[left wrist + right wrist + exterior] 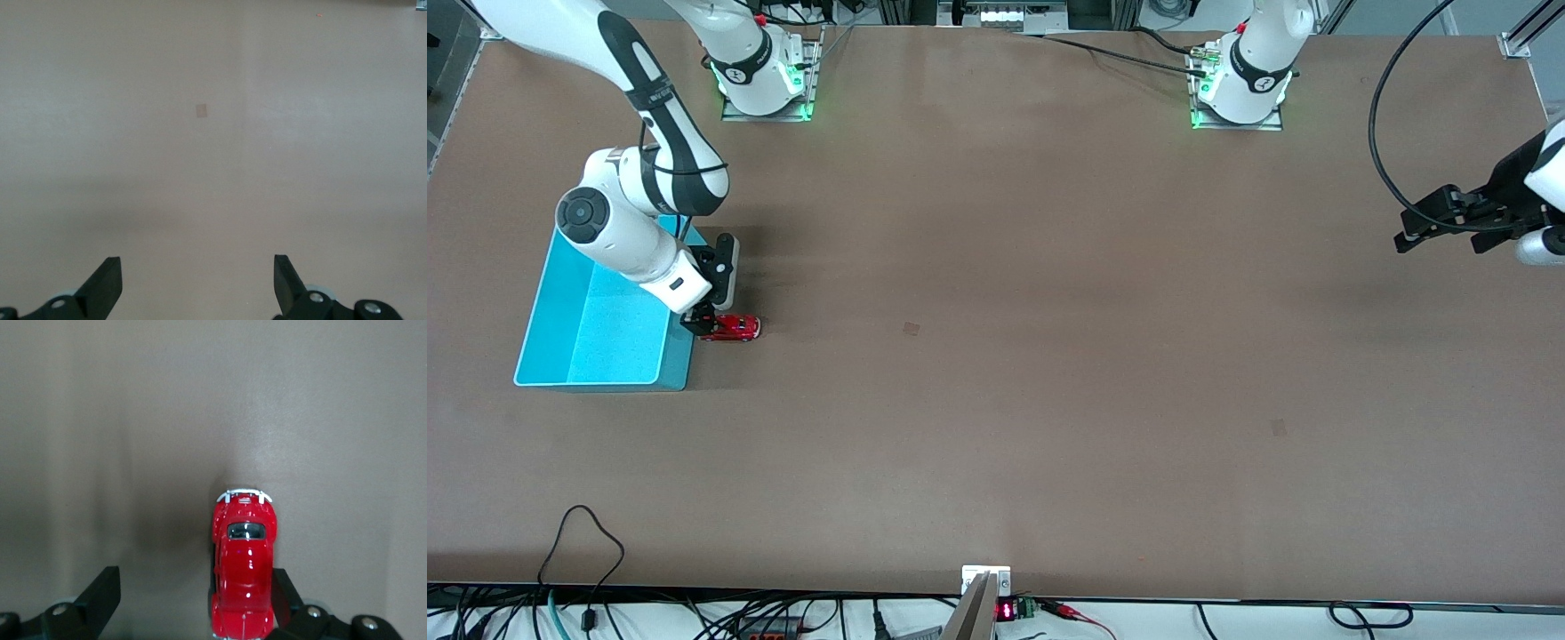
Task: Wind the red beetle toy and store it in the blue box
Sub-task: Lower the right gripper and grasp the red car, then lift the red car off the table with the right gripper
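Observation:
The red beetle toy (734,328) stands on its wheels on the table, just beside the blue box (679,356) on the side toward the middle of the table. My right gripper (698,322) is a little above the table by the car's end, open. In the right wrist view the red beetle toy (243,563) lies between the jaws of my right gripper (193,603), close against one finger (285,593) and well clear of the other. My left gripper (1442,242) hangs open and holds nothing over the left arm's end of the table, seen as my left gripper (197,283) above bare tabletop.
The blue box has nothing in it, and the right arm's forearm reaches over its farther corner. Small tape patches (911,328) mark the brown tabletop. Cables run along the table's edge nearest the front camera.

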Tool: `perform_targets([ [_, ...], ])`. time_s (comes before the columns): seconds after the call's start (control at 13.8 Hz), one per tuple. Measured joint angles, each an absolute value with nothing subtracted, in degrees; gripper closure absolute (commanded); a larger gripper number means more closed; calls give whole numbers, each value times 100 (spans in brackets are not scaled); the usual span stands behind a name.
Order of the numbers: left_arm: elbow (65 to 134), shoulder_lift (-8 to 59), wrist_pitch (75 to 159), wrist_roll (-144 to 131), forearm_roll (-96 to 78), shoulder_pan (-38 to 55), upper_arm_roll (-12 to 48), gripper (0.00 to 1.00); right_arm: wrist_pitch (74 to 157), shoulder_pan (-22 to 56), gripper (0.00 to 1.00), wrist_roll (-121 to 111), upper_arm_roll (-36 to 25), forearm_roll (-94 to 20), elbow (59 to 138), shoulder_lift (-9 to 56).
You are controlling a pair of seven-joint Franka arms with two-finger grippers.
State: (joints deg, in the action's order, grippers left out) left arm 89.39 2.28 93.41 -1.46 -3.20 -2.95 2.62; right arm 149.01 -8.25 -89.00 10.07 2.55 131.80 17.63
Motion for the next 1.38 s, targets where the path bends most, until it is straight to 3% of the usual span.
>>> perform_targets([
  [0.22,8946,229,9302,-146,-320,-320,240,0,15175,-825,0,-9011,1014,256,13179,1958],
  [0.29,8947,229,9302,-146,-320,-320,243,0,15255,-825,6,-9061,1014,256,13179,2000],
  [0.44,8949,229,9301,-146,-320,-296,293,0,15353,-828,36,-9105,1014,256,13175,2059],
  [0.51,8949,229,9301,-148,-320,-285,342,0,15364,-830,41,-9112,1014,256,13175,2065],
  [1.38,8965,227,9199,-191,-303,-325,395,0,15420,-923,33,-9120,1014,252,13138,2069],
])
